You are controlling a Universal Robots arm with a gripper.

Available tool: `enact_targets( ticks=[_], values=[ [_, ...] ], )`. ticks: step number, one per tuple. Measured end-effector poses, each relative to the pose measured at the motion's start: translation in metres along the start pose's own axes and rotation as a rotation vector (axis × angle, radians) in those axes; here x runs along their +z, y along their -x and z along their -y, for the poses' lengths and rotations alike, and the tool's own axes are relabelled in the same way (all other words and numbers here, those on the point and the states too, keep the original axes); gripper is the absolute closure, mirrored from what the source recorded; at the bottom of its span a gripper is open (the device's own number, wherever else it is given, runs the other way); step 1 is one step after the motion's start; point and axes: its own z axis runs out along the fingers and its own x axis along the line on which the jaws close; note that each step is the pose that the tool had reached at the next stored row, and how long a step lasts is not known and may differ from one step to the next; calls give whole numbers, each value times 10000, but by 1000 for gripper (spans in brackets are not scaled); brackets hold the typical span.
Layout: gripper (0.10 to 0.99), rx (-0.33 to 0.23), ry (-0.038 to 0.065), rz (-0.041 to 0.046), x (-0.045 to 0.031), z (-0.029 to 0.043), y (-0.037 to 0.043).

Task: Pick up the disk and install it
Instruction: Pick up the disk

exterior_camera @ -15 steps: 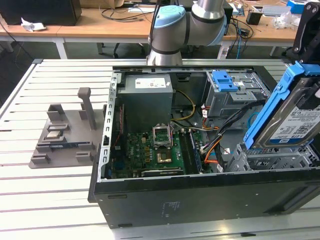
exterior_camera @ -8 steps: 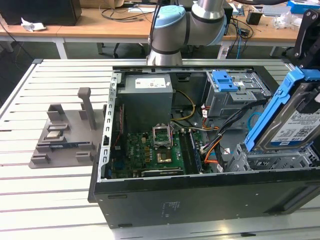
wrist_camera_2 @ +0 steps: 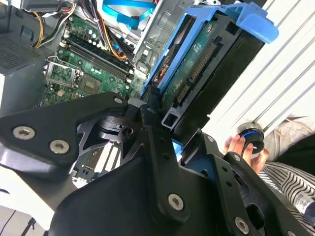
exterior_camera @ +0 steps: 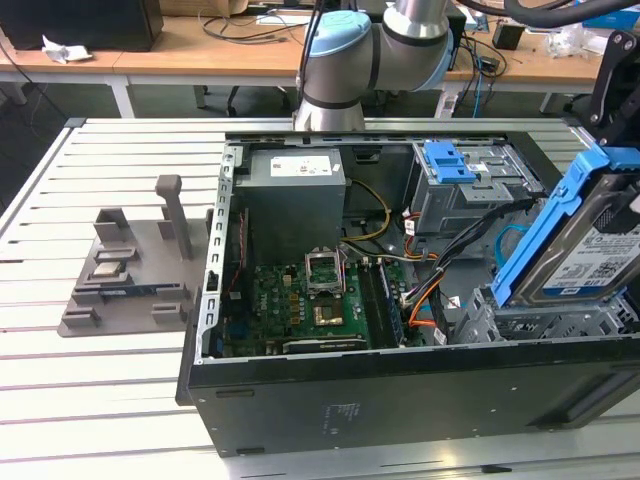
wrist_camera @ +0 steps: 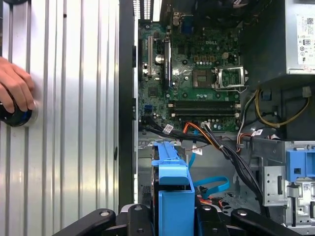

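- The gripper (wrist_camera: 172, 217) is clamping the disk (exterior_camera: 588, 248) by its blue plastic carrier frame. In both wrist views the black fingers (wrist_camera_2: 155, 147) are pressing on either side of the frame.
- In the exterior view, the disk is hanging tilted with one end raised, its white-and-blue label facing the camera. It is over the open computer case (exterior_camera: 400, 400), at the exterior view's right end.
- Just beneath the disk, a grey metal bay (exterior_camera: 555, 322) is sitting in that corner of the case. Whether the two are touching cannot be told.
- The grey drive cage (exterior_camera: 470, 190) with a blue plastic handle is sitting farther back in the case, apart from the disk.
- The green motherboard (exterior_camera: 300, 300) is lying exposed on the case floor, with orange and black cables (exterior_camera: 432, 298) running beside it toward the bay.
- The grey plastic stand (exterior_camera: 130, 270) is standing on the slatted metal table (exterior_camera: 100, 400), outside the case on the exterior view's left.
- In the first wrist view, a person's hand (wrist_camera: 15, 88) is resting on a round black button (wrist_camera: 17, 115) on the table beside the case.
- The robot arm (exterior_camera: 370, 50) is rising behind the case.
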Motion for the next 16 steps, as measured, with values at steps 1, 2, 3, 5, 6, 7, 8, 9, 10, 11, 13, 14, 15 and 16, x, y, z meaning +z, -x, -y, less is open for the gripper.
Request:
enact_targets(
  ticks=[1, 2, 3, 5, 6, 7, 8, 9, 10, 11, 13, 14, 15, 16],
  values=[
    [722, 1, 0, 1, 7, 4, 0],
    [722, 0, 0, 1, 12, 8, 0],
    [722, 0, 1, 0, 18, 12, -1],
    [722, 0, 0, 1, 33, 22, -1],
    [722, 0, 1, 0, 42, 27, -1],
    [722, 0, 1, 0, 51, 32, -2],
    [722, 0, 0, 1, 56, 35, -2],
    [722, 1, 1, 1, 60, 37, -2],
    [722, 0, 1, 1, 64, 39, -2],
    [722, 0, 0, 0, 67, 40, -2],
    [722, 0, 1, 0, 73, 44, -2],
    [722, 0, 0, 0, 78, 47, -3],
    [722, 0, 0, 0, 87, 51, -3],
    [722, 0, 0, 0, 93, 53, -3]
  ],
)
